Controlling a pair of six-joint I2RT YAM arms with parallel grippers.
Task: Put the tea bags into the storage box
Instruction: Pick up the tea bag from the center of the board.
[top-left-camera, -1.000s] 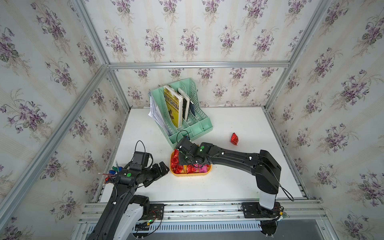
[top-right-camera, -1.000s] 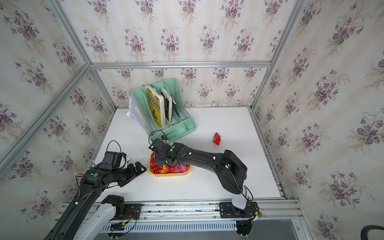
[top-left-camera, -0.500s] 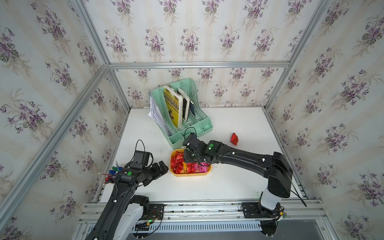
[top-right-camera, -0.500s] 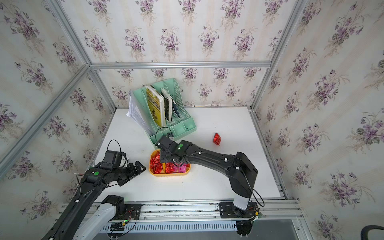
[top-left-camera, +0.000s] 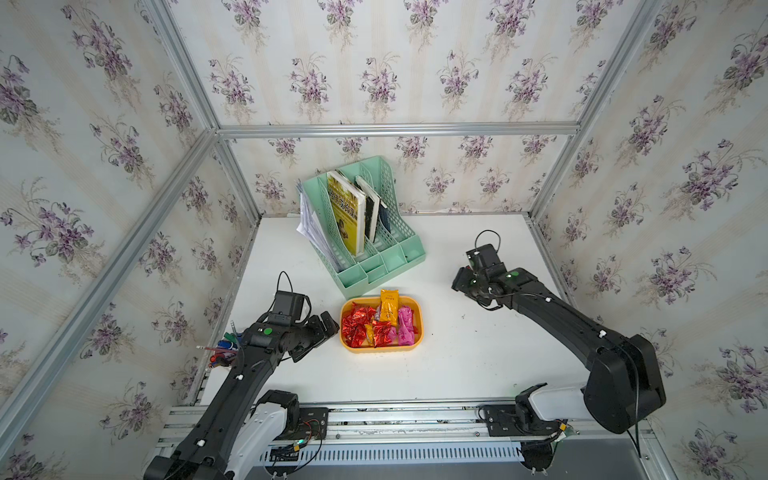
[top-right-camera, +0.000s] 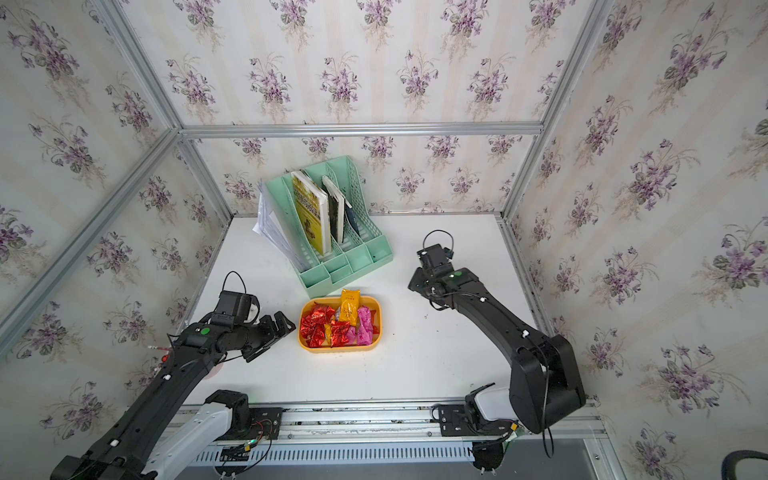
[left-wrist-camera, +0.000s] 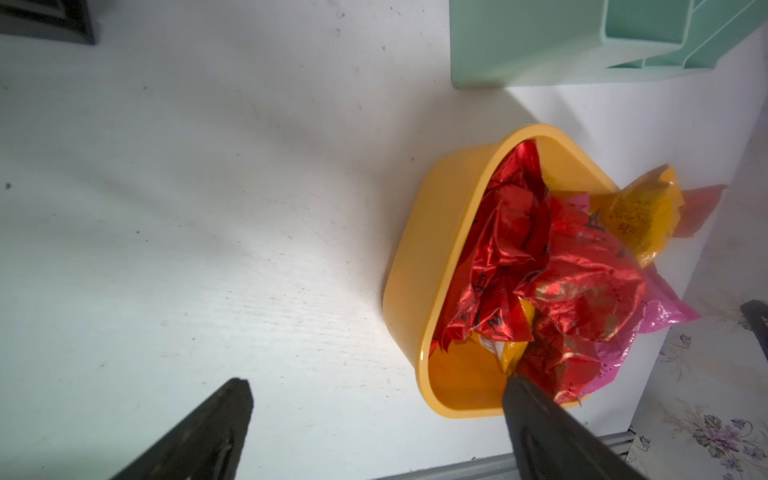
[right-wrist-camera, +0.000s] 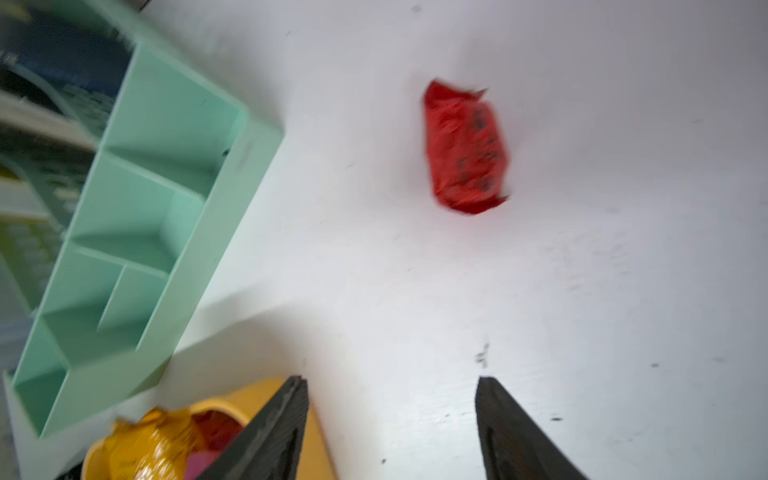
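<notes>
1. Storage box: stands on the surface just in front of the mint file rack. It is heaped with tea bags, and one orange sachet leans over the far rim.
2. Outstanding item: one red tea bag lies flat on bare surface, well apart from the box. It shows in neither top view, presumably because the right wrist hides it.
3. Right fingers: spread wide, nothing between them, with the sachet ahead.
4. Left fingers: wider still and empty, beside the box's end. Neither touches the box.
5. Recommended pick: centre the gap over the sachet and straddle its narrower width. Descend until the tips reach the surface, then close on the body, not the crimped end. The foil will likely slip and crumple.
6. Recommended placement: release low over the heap's middle and keep clear of the leaning orange sachet. A high drop risks the bag sliding off.
</notes>
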